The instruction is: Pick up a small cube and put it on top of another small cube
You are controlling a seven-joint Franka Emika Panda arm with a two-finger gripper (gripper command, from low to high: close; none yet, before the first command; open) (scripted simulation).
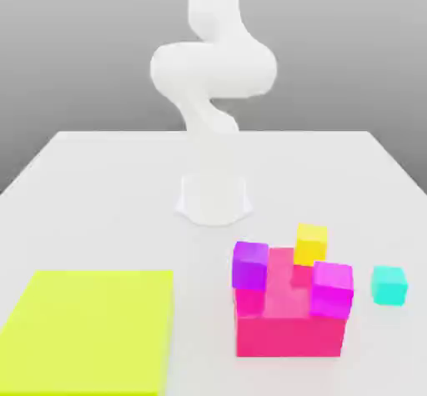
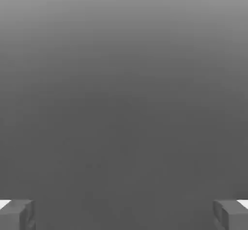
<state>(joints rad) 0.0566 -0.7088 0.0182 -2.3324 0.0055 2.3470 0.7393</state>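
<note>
The small turquoise cube on the white counter, beside the hot-pink block, looks light and rigid; the open, empty claw should pinch opposite side faces at mid-height.

Small cubes: cyan, violet, yellow, magenta; lg block hot-pink; flat sq. yel-green.

The smooth white jointed robot arm rises upright, bulging sideways midway; the grey two-fingered claw is open, its fingers wide apart and empty.
</note>
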